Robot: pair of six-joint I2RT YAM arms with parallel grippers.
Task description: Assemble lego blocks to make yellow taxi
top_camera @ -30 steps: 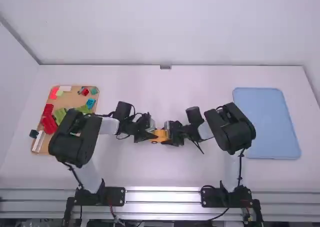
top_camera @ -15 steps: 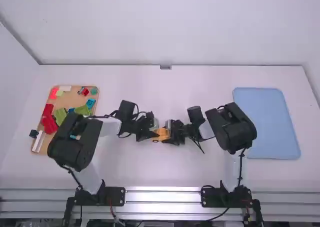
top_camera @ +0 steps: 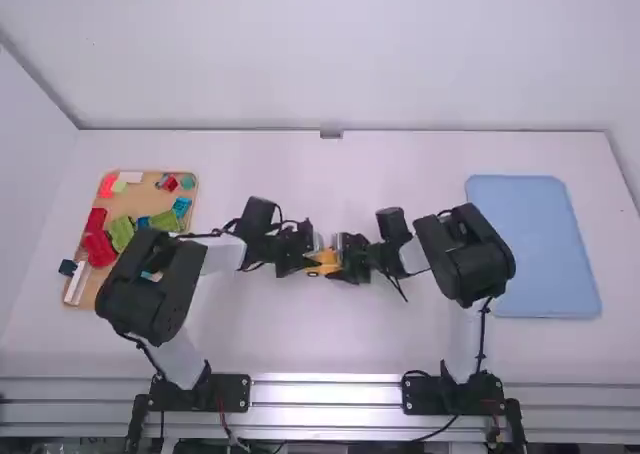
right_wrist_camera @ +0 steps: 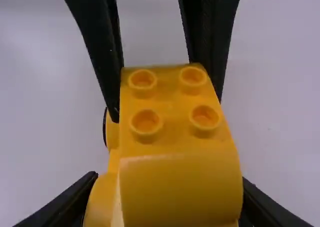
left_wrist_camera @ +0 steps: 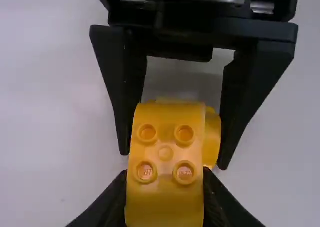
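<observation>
The left claw (top_camera: 309, 264) grasps one end of the yellow lego assembly (top_camera: 323, 265) — studs up — and the right claw (top_camera: 342, 265) grips its other end. Left of both claws, the surface (top_camera: 300, 334) bears loose blocks (top_camera: 98, 248); right of them, a blue tray (top_camera: 535, 244).

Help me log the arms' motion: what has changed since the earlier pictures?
In the high view, both grippers, left and right, and the yellow blocks have shifted slightly away from the bases. Both grippers still hold the blocks; board and blue tray stayed put.
</observation>
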